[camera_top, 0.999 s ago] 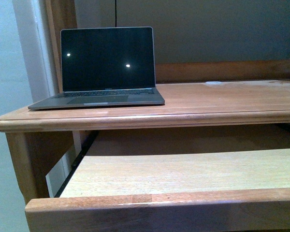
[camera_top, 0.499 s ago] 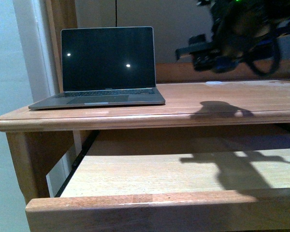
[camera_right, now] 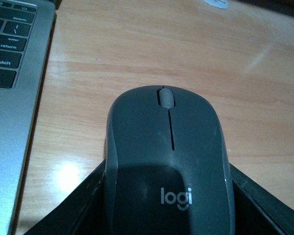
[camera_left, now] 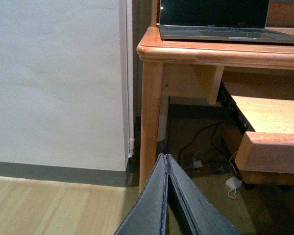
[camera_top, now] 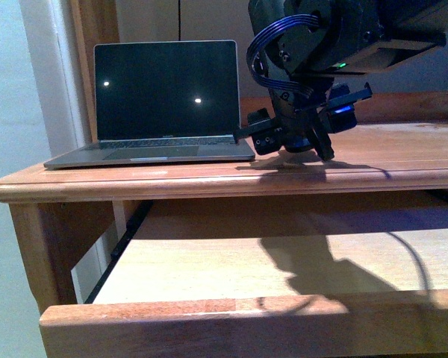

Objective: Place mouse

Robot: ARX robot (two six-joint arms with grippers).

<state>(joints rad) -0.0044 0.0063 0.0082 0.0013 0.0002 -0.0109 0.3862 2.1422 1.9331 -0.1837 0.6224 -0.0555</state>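
The right arm has just swung down over the desk [camera_top: 388, 160], beside the laptop [camera_top: 164, 104], so set-down looks close. The pull-out tray [camera_top: 209, 265] below holds nothing. The right gripper [camera_top: 293, 142] clamps the mouse [camera_right: 169, 156] just above the desktop. The left gripper [camera_left: 166, 196] is pinched together, empty.

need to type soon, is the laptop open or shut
Open: the laptop has its lid upright behind the keyboard, with the screen dark.
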